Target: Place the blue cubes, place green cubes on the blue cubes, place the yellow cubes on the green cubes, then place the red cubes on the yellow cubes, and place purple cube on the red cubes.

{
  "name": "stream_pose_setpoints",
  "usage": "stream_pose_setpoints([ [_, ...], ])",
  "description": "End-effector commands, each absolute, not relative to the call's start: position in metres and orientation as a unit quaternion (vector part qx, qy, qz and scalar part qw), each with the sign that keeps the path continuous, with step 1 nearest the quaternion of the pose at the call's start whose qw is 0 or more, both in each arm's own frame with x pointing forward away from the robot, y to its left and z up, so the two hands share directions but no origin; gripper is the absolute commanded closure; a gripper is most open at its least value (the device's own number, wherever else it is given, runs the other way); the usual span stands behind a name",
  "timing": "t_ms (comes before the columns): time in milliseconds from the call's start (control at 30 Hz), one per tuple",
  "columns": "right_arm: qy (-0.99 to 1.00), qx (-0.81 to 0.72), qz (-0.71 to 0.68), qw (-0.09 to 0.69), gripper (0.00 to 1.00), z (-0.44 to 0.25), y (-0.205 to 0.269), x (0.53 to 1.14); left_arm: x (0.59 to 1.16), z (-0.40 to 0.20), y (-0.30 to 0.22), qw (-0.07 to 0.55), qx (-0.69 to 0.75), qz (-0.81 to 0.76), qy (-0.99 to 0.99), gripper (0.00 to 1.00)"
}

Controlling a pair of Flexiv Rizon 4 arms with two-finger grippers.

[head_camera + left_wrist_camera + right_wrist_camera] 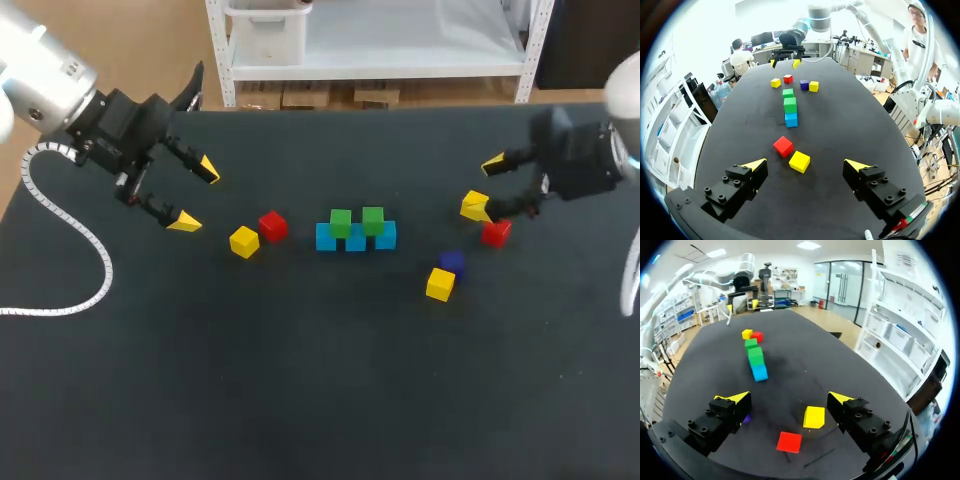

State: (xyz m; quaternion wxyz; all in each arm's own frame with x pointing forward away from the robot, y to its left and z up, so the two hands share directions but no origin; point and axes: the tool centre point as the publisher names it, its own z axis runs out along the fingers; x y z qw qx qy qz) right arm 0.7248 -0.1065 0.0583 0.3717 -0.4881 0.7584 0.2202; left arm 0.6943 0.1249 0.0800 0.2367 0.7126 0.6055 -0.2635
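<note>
Up top, green cubes [340, 222] sit on the blue cubes [355, 241] mid-table, and the left gripper [195, 196] and right gripper [485, 186] are wide open, holding nothing. From the left wrist, a red cube [783, 146] and a yellow cube [799, 161] lie just ahead of its fingers [756, 165]. From the right wrist, a second yellow cube [814, 417] and a second red cube [789, 442] lie between its fingers [735, 398].

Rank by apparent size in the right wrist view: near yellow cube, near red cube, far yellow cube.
1. near red cube and near yellow cube: alike, unranked.
2. far yellow cube: smallest, likely just farther away.
</note>
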Motion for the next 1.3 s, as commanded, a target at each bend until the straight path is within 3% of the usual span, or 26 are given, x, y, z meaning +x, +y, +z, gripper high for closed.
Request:
stream_pose_setpoints([
  [33,0.787,-0.494,0.162,0.332,0.0,0.066,-0.093,0.727,0.695,0.079,0.125,0.236,0.713,-0.264,0.605,0.0],
  [167,0.804,-0.518,0.132,0.26,0.0,0.067,-0.09,0.733,0.695,0.079,0.125,0.236,0.713,-0.264,0.605,0.0],
  [567,0.838,-0.506,0.118,0.165,0.0,0.058,-0.102,0.739,0.695,0.079,0.125,0.236,0.713,-0.264,0.605,0.0],
  [1300,0.862,-0.476,0.103,0.143,0.0,0.015,-0.127,0.745,0.695,0.079,0.125,0.236,0.713,-0.264,0.605,0.0],
])
